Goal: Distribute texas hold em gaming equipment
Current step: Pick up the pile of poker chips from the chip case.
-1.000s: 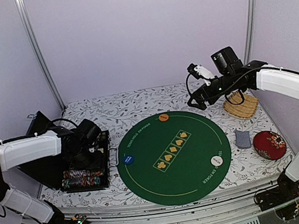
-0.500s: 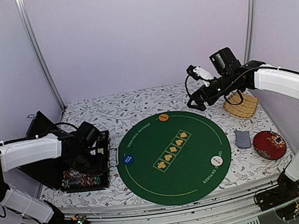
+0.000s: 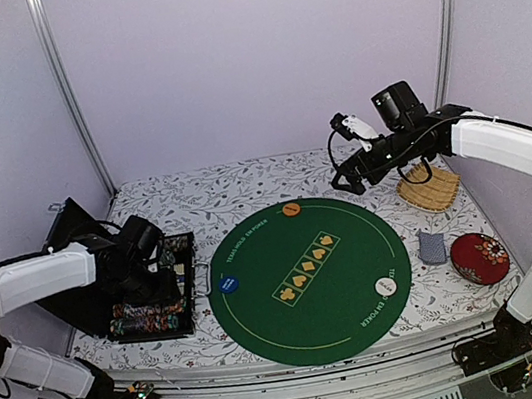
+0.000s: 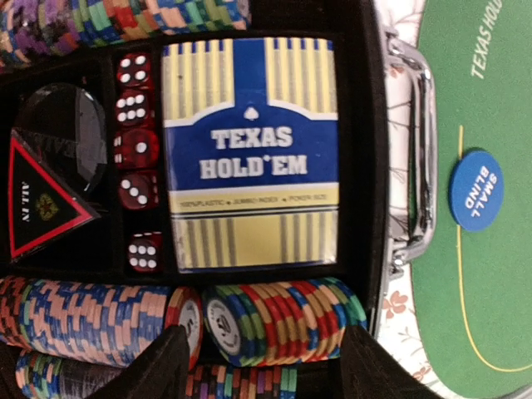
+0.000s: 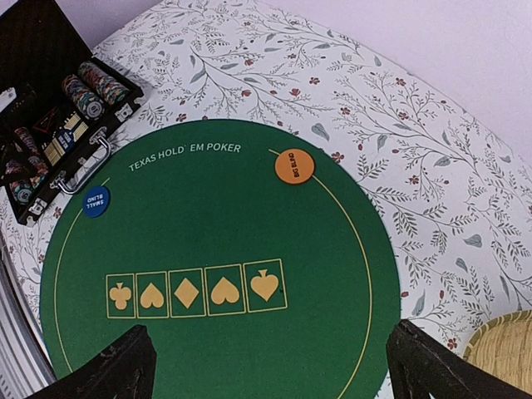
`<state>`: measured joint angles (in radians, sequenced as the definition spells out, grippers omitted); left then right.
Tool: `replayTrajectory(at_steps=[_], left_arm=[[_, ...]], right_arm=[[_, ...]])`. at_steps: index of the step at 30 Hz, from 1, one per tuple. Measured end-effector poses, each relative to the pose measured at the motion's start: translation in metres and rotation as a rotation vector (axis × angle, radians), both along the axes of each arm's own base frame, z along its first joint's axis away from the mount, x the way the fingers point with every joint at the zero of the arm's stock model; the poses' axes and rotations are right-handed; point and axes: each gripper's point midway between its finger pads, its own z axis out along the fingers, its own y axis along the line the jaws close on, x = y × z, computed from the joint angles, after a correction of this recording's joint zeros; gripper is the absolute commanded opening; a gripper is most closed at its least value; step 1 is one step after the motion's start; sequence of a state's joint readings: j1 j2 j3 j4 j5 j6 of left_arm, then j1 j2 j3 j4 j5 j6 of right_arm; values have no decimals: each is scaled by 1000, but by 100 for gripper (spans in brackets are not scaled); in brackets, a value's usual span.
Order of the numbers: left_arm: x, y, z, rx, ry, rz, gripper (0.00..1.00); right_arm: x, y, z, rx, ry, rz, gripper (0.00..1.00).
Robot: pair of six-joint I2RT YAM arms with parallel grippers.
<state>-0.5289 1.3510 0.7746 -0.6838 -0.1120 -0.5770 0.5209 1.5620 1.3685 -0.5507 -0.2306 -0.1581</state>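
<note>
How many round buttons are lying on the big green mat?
3 on the mat: blue button at the left edge, orange button at the far edge, white button front right. None seems hidden.

Striped multicoloured poker chips (image 4: 283,324) stand on edge in rows inside the black case (image 3: 181,248), beside a blue-and-yellow card box (image 4: 249,154) (lettered TEXAS HOLD'EM). Flat on the green mat (image 3: 265,321) lie a blue disc (image 3: 227,285) at the left rim, an orange disc (image 3: 291,210) at the far rim and a white disc (image 3: 386,287) near right. Grey-blue cards (image 3: 433,247) lie just right of the mat.

Button discs (image 3: 227,285): three
Red dice (image 4: 135,150): five
Card box (image 4: 249,154): one
Card pile (image 3: 432,246): one
Green mat (image 3: 345,248): one
Red dish (image 3: 479,258): one
Wicker basket (image 3: 430,190): one
Black case (image 4: 359,125): one
</note>
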Motion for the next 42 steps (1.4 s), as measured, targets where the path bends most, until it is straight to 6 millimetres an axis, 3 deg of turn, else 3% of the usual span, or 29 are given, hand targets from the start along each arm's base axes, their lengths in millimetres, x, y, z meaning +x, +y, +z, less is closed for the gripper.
replayTrajectory(at_steps=[10,15,21,33,38,42], left_arm=[[0,-3,-2,-56,-4,-2,75],[4,-7,5,-83,-33,-10,69],[2,-8,-5,-74,-2,-21,61],[1,-8,-8,-68,9,-24,74],[2,-9,-8,-74,2,-25,74],[2,-8,-12,-60,15,-24,67]], right_arm=[[-2,1,-3,-1,17,8,99],[-3,1,-3,-1,19,9,99],[-3,0,-4,-3,23,9,99],[-3,1,-10,-9,38,11,99],[-4,1,-12,-12,45,12,99],[-4,2,-13,-12,48,14,99]])
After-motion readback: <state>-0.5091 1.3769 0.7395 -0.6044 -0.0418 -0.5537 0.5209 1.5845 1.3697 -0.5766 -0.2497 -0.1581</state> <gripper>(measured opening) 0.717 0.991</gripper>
